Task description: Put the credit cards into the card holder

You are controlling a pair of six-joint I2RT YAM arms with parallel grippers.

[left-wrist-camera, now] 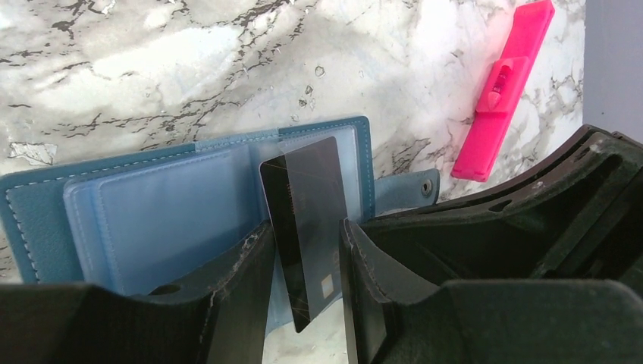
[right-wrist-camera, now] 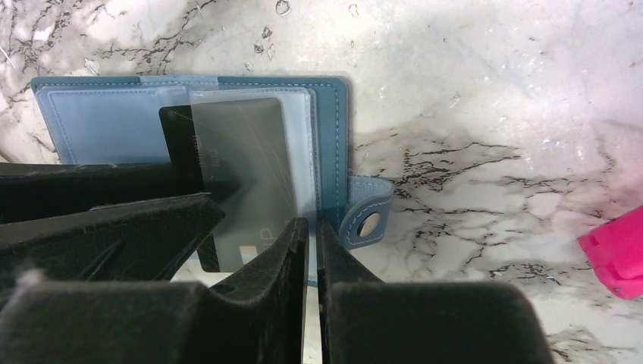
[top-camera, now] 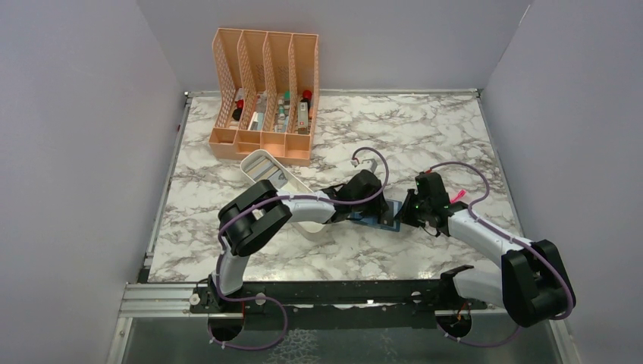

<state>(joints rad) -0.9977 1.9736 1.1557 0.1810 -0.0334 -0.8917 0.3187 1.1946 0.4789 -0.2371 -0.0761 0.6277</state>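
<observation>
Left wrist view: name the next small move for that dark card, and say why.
Probably the left gripper should slide the card deeper into the card holder: a strip at its near edge still looks out of the clear sleeve, which the right gripper seems to pinch open.

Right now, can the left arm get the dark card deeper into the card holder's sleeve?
Probably yes: the dark card is already mostly in the sleeve and the left pincer is part open right over it, nothing between them.
</observation>
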